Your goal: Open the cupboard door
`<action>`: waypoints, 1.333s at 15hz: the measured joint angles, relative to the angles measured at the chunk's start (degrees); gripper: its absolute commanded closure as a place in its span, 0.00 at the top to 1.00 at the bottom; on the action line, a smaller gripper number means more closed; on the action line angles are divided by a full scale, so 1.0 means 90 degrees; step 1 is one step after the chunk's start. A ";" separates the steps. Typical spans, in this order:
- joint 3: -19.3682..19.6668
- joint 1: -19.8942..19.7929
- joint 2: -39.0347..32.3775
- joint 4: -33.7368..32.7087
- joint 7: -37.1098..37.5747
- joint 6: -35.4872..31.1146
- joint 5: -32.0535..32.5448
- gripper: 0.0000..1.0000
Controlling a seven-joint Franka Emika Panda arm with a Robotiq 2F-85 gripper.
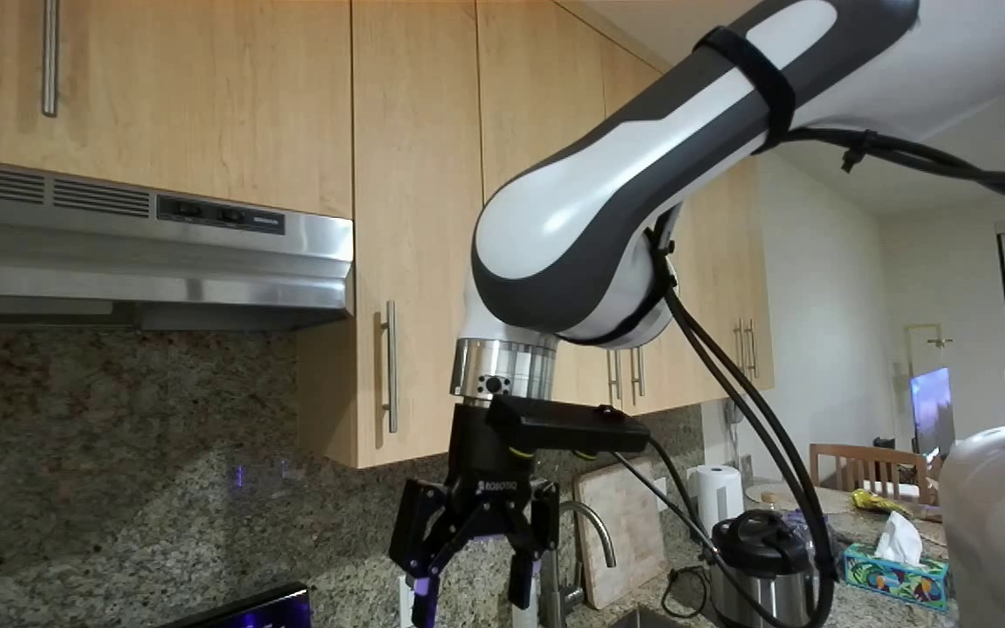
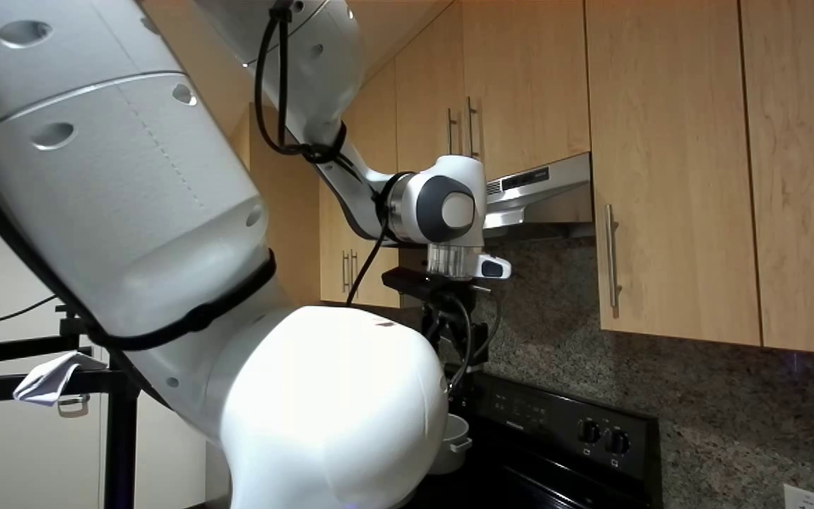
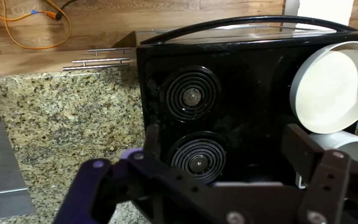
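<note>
The cupboard door point(image 1: 420, 174) is a tall, narrow maple panel right of the range hood. It is closed in both exterior views and also shows here point(image 2: 668, 162). Its slim vertical silver bar handle point(image 1: 391, 366) is low by the left edge and also shows here point(image 2: 612, 256). My gripper point(image 1: 474, 593) points down, open and empty, with its fingertips below the door's bottom edge and apart from the handle. In an exterior view my gripper point(image 2: 458, 332) is left of the door, partly hidden by the arm. In the wrist view the open fingers point(image 3: 227, 146) are over the stove; the door is out of view.
The steel range hood point(image 1: 145, 253) adjoins the door's left side. A black stove point(image 3: 247, 77) with a cream pan point(image 3: 328, 90) is below. Paired wood doors with adjacent handles point(image 1: 625, 375) are farther right. A faucet point(image 1: 594, 523), pressure cooker point(image 1: 760, 558) and tissue box point(image 1: 895, 571) stand on the counter.
</note>
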State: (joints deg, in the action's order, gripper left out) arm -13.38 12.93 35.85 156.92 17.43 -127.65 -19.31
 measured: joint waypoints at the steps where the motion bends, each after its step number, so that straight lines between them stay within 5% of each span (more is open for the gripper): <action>1: -0.0002 -0.0003 -0.0006 -0.0019 0.0000 0.0000 0.0000 1.00; 12: -0.0112 -0.0523 0.0127 -0.0330 0.0706 -0.0260 0.0227 1.00; 20: -0.0152 -0.1619 0.0680 -0.0342 0.1135 -0.0634 0.1466 1.00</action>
State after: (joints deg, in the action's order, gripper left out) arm -14.75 -1.64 41.96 153.84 27.65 -133.35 -6.11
